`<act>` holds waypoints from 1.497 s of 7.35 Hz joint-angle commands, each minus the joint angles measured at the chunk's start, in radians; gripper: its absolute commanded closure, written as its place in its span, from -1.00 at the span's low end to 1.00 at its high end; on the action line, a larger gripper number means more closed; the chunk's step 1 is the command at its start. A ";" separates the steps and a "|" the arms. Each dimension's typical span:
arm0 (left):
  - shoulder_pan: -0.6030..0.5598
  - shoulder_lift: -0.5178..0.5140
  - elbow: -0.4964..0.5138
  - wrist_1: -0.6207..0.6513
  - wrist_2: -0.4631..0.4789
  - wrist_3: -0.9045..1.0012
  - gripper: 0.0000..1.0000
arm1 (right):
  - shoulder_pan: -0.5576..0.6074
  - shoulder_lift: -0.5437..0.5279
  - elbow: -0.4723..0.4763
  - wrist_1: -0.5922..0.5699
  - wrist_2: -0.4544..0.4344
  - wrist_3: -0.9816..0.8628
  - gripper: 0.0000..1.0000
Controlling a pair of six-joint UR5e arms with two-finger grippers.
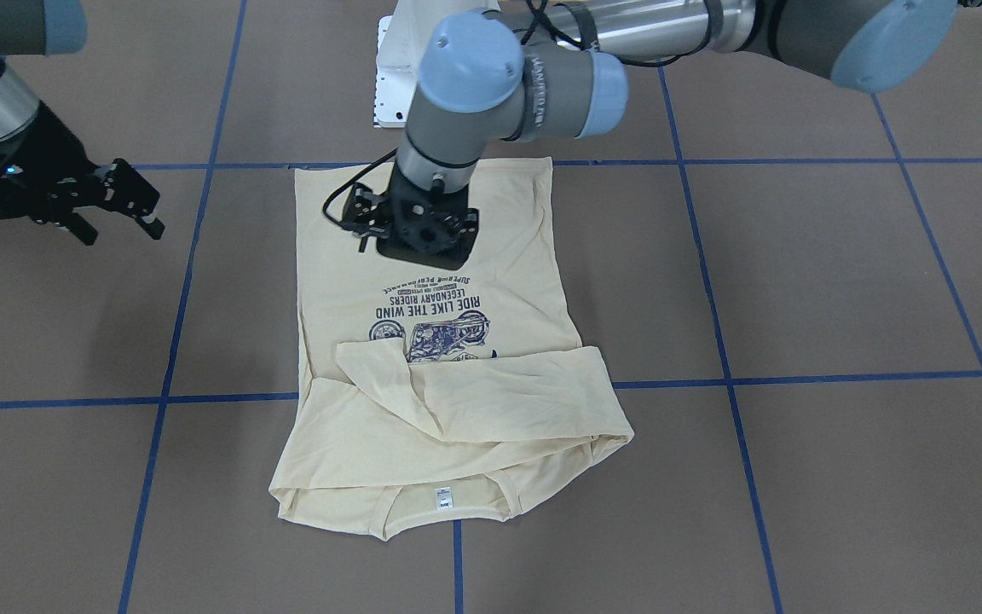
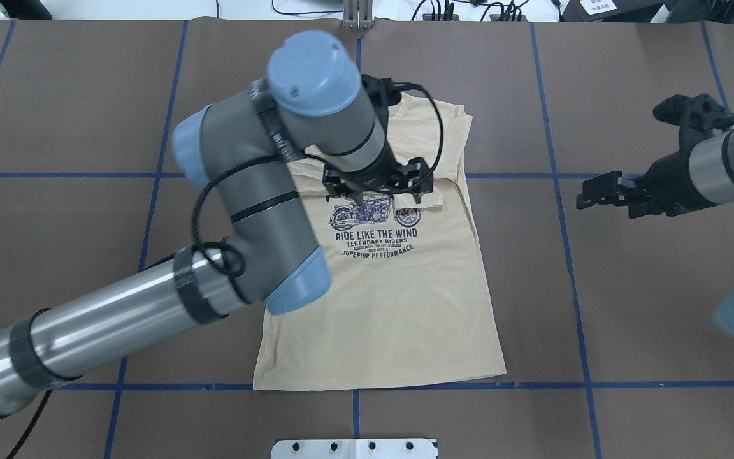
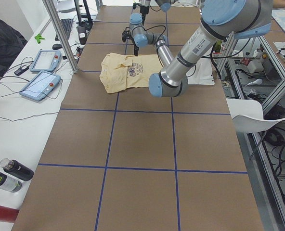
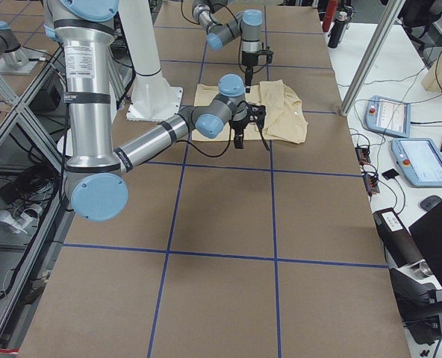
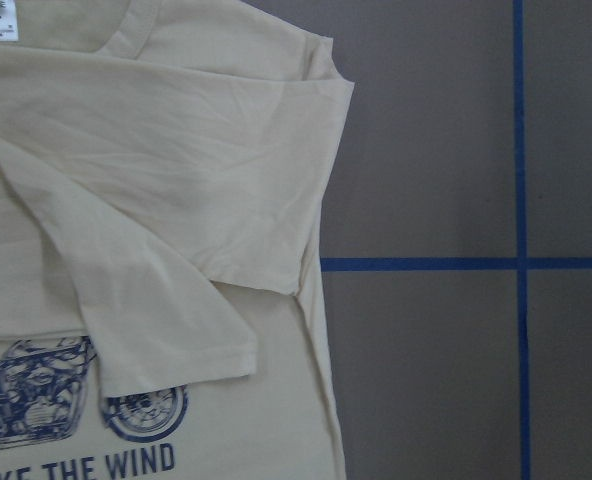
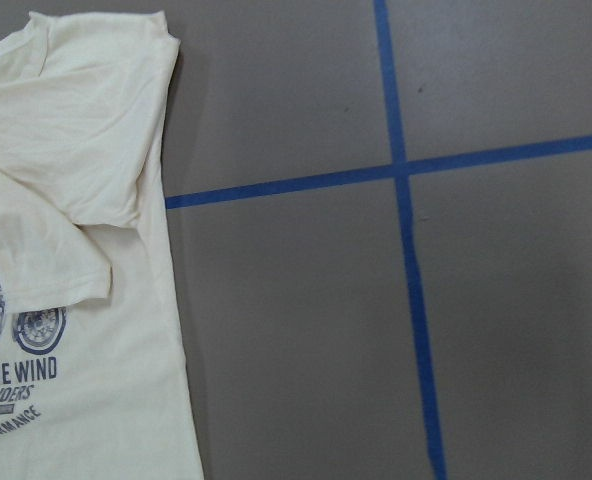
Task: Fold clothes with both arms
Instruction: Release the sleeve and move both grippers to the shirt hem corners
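Above T-shirt (image 1: 508, 281) | left end effector (image 1: 424, 230): open | right end effector (image 1: 123, 232): seemingly spread, empty | neck tag (image 1: 443, 499) hidden overhead

You see the cream-yellow T-shirt (image 2: 392, 306) flat and face-up, collar at 12 o'clock, hem at 6, sleeves (image 1: 491, 388) folded in over the chest (partly covering the navy motorcycle print (image 2: 376, 226)), left arm (image 2: 259, 191) hanging over that print, right arm (image 2: 724, 159) well apart at 3 o'clock, right gripper (image 1: 120, 223) spread.

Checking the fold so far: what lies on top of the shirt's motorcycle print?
A folded-in sleeve overlaps the top of the motorcycle print; the rest of it and the lettering are visible. Whatever lies beneath the sleeve is covered.
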 commanded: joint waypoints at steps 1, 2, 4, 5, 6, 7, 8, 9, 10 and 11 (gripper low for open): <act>0.068 0.285 -0.293 0.011 0.044 0.038 -1.00 | -0.250 -0.002 0.055 0.016 -0.224 0.219 -1.00; 0.100 0.371 -0.350 0.007 0.066 0.038 -1.00 | -0.363 -0.002 0.074 0.015 -0.336 0.300 -1.00; 0.153 0.537 -0.411 -0.094 0.104 0.026 -1.00 | -0.520 -0.005 0.081 0.004 -0.499 0.370 -1.00; 0.170 0.604 -0.418 -0.171 0.136 0.003 -1.00 | -0.529 -0.006 0.080 -0.017 -0.501 0.376 -1.00; 0.214 0.617 -0.416 -0.190 0.182 -0.087 -1.00 | -0.533 -0.005 0.078 -0.033 -0.503 0.378 -1.00; 0.257 0.616 -0.412 -0.190 0.228 -0.163 -0.93 | -0.532 -0.005 0.075 -0.033 -0.504 0.378 -1.00; 0.269 0.614 -0.406 -0.190 0.235 -0.208 -0.64 | -0.533 -0.005 0.075 -0.033 -0.504 0.378 -1.00; 0.288 0.614 -0.398 -0.190 0.236 -0.259 -0.32 | -0.532 -0.005 0.075 -0.033 -0.504 0.378 -1.00; 0.303 0.614 -0.383 -0.190 0.235 -0.271 -0.21 | -0.533 -0.005 0.074 -0.033 -0.504 0.378 -1.00; 0.306 0.616 -0.377 -0.191 0.233 -0.272 -0.15 | -0.532 -0.005 0.074 -0.033 -0.504 0.378 -1.00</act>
